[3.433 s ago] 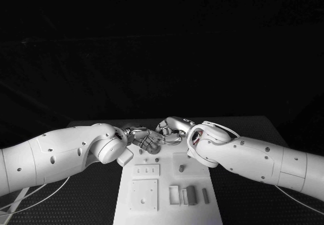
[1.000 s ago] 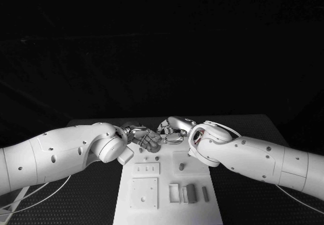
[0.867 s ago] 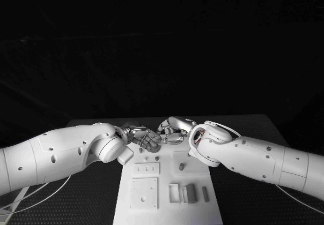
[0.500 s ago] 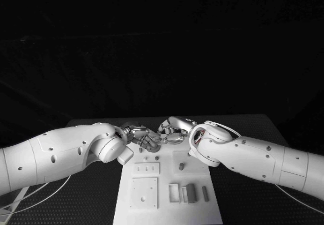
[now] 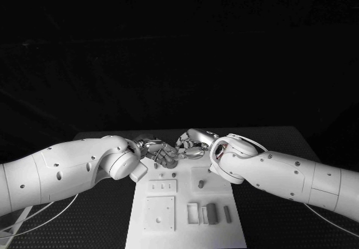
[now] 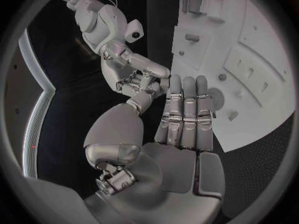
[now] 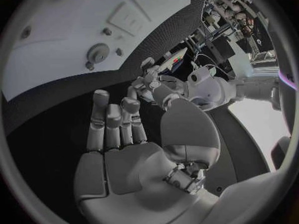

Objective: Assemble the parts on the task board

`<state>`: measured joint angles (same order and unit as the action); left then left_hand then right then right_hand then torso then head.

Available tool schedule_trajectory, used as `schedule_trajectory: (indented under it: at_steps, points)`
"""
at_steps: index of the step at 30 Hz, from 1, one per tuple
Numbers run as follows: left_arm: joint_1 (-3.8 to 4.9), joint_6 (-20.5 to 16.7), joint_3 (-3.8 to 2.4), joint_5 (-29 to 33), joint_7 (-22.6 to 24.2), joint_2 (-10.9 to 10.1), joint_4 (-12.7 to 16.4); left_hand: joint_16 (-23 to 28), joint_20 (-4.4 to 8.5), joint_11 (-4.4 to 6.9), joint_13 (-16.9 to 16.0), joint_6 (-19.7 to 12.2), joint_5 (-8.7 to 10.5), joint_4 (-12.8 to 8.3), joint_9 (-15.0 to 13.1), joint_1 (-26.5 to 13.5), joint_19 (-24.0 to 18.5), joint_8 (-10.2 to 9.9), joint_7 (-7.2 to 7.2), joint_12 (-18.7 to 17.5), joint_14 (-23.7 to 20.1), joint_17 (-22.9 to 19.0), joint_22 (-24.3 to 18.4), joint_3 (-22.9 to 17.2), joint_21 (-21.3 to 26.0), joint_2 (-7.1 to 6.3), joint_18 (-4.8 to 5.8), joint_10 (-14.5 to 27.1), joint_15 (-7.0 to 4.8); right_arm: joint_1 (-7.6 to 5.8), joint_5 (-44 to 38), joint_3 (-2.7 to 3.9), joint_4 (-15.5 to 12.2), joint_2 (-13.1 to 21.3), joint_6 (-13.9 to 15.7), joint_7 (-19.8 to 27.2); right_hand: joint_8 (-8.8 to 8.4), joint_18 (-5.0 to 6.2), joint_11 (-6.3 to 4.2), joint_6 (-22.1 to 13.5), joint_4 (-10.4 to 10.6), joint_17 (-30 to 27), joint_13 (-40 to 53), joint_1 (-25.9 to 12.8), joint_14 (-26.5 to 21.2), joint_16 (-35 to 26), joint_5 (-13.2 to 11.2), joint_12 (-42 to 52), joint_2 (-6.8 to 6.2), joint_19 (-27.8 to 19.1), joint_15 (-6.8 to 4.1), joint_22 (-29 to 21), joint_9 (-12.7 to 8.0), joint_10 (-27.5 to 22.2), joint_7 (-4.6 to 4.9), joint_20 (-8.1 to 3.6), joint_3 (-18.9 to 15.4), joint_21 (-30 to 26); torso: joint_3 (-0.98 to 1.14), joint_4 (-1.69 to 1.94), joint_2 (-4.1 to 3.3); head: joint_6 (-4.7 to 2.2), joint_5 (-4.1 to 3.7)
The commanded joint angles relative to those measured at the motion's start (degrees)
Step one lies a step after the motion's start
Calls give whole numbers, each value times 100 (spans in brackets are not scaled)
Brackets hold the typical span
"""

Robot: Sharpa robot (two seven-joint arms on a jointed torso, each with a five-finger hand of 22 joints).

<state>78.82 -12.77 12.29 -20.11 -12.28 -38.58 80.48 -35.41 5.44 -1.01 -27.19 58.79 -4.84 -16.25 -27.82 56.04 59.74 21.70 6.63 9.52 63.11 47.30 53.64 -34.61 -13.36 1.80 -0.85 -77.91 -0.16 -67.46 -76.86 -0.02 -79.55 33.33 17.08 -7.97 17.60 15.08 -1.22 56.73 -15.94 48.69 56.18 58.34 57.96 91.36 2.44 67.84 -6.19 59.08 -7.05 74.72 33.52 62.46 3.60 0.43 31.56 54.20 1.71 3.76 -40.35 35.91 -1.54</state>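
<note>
1. Table (image 5: 90, 228): black, textured, across the bottom of the head frame; dark above it.
2. Left arm (image 5: 60, 174) comes in from the left edge and right arm (image 5: 288, 176) from the right edge. Their hands come close together at mid-frame and hide the board's far end.
3. Board (image 5: 187, 231): white plate, bottom centre of the head frame, running up under both hands.
4. Left hand (image 5: 159, 152): centre of the head frame, just left of the right hand, over the board's far end. In the left wrist view (image 6: 186, 115) the fingers lie straight, side by side, thumb out to the side, nothing in the palm.
5. Right hand (image 5: 193, 145): centre, close beside the left hand; contact between them cannot be told. In the right wrist view (image 7: 118, 134) the fingers are extended side by side, palm bare.
6. Square block (image 5: 159, 213): raised, lower left of the board.
7. Slotted block (image 5: 162, 187): above the square one, three small slots in it.
8. Bars (image 5: 211, 214): several short grey and white parts, side by side at the board's lower right.
9. Peg (image 5: 201, 184): small grey part, upright, board's right half, just below the right wrist.
10. Gear (image 7: 97, 51): small toothed disc on the board, beyond the right fingertips, a smaller round piece next to it.
</note>
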Motion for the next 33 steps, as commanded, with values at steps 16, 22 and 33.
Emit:
schedule_trajectory:
  at_steps: [16, 22, 33]
  points:
    - [-18, -294, 6, -715, 6, -9, 11, -211, 113, 80, -252, 317, -711, -16, -231, 47, 152, 58, -215, 175, 139, 133, 190, -41, -104, -176, 62, -152, -81, 7, 127, -4, 116, 50, -2, 87, -214, -8, 170, -196, 45, -59, -65, -99, -154, -120, 33, -111, -182, -148, 165, -47, -86, -179, 326, 88, 106, -125, 4, 0, 1, 3, 6]
    - [-33, -386, 47, -1097, -83, -10, -23, -255, 128, 96, -303, 343, -791, -17, -278, 60, 180, 61, -229, 213, 160, 158, 233, -37, -119, -206, 61, -167, -96, 24, 127, -4, 129, 176, 47, 94, -214, -8, 172, -196, 38, -61, -69, -92, -157, -120, 33, -111, -189, -152, 168, -47, -83, -182, 328, 92, 110, -126, 3, 7, 4, 3, 19]
    - [-135, -782, 142, -1766, -559, -32, -18, -492, 200, 174, -509, 468, -1207, 2, -469, 69, 305, 84, -291, 422, 254, 212, 452, -16, -233, -339, 50, -240, -171, 31, 263, -4, 368, 376, 303, 155, -208, -8, 172, -187, 22, -63, -75, -65, -156, -114, 33, -107, -172, -150, 170, -45, -73, -178, 327, 97, 126, -122, -1, 8, 6, 51, 53]
